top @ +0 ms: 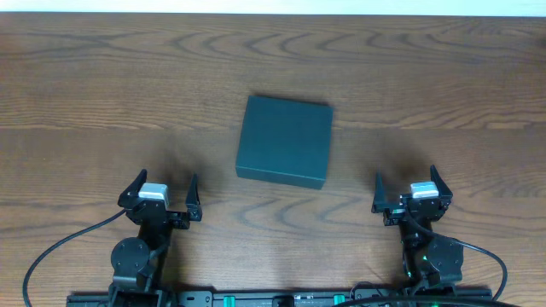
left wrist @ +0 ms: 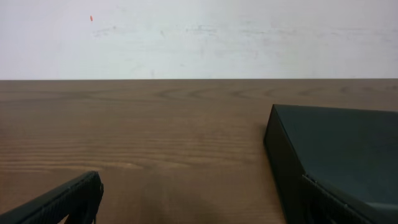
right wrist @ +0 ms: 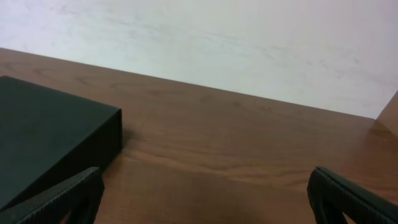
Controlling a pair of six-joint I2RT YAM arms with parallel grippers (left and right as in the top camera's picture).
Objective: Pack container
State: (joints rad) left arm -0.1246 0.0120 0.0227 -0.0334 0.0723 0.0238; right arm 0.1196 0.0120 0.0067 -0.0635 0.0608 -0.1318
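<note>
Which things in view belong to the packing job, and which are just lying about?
Belongs to the job:
- container, looks closed, mid-table
- left gripper, open, holding nothing
- right gripper, open, holding nothing

Just there:
- wooden table
- pale wall behind it
No other loose things show in any view.

The container (top: 284,141), a dark teal matte rectangular box, lies flat and shut near the middle of the wooden bench (top: 102,94), turned slightly askew to its edges.
</note>
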